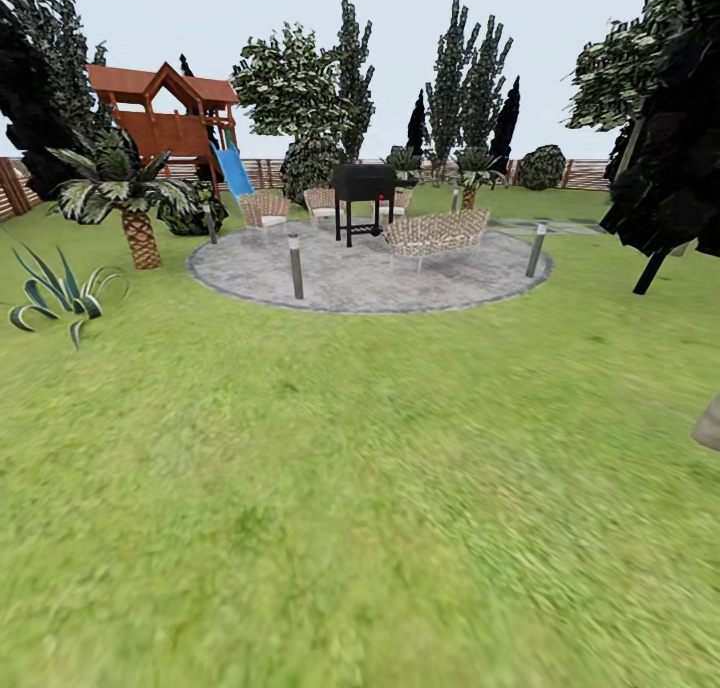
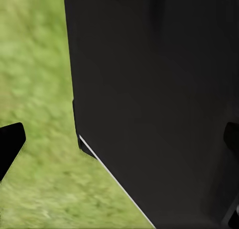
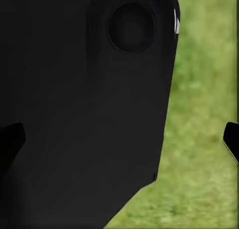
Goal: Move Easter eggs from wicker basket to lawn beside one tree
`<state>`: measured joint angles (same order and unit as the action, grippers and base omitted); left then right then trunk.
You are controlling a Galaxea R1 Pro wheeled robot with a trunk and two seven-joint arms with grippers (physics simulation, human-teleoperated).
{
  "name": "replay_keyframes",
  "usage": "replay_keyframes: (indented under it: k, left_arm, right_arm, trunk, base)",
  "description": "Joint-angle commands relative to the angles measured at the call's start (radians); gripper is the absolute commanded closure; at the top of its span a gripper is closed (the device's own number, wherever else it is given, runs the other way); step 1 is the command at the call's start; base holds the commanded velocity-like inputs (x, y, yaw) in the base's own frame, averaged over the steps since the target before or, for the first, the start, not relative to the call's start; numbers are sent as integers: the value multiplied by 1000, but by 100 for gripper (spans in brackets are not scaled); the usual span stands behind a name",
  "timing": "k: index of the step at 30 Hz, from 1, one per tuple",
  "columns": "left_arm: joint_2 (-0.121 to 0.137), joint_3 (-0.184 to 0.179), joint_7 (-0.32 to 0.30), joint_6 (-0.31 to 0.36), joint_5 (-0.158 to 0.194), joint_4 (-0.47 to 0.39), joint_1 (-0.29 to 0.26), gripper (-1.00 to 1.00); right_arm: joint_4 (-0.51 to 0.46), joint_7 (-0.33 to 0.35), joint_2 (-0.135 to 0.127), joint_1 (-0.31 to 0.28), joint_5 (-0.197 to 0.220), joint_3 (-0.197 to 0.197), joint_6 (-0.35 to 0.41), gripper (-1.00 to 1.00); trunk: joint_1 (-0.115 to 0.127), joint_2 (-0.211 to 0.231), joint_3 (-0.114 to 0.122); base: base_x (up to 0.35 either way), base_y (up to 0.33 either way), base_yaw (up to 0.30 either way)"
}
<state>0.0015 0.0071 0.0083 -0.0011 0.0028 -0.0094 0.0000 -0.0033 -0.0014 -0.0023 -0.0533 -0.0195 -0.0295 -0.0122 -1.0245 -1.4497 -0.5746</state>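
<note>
Across the garden, green lawn (image 1: 360, 488) surrounds a round grey paved patio (image 1: 370, 273) bearing a black grill (image 1: 363, 200) and wicker chairs (image 1: 437, 233). Both grippers' fingertips stand apart, empty, above grass.

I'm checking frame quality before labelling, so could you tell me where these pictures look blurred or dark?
Head view: the near lawn is smeared, while the paved circle and black grill farther off are sharper. Left wrist view: grass is soft and streaky beside a flat, unlit black body. Right wrist view: likewise, blurred grass beside a dark mass.
</note>
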Motion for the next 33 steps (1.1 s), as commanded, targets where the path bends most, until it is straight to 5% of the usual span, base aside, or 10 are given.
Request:
replay_keyframes:
  k: [1,33]
  left_arm:
    - [0,1,1,0,0,-1,0,-100]
    - [0,1,1,0,0,0,0,-100]
  right_arm:
    - [0,0,0,0,-2,-3,-1,-100]
    - [0,-1,0,0,1,0,-2,-100]
  trunk:
    - [-1,0,-1]
    - [-1,0,-1]
  base:
    - [325,0,0]
    - [325,0,0]
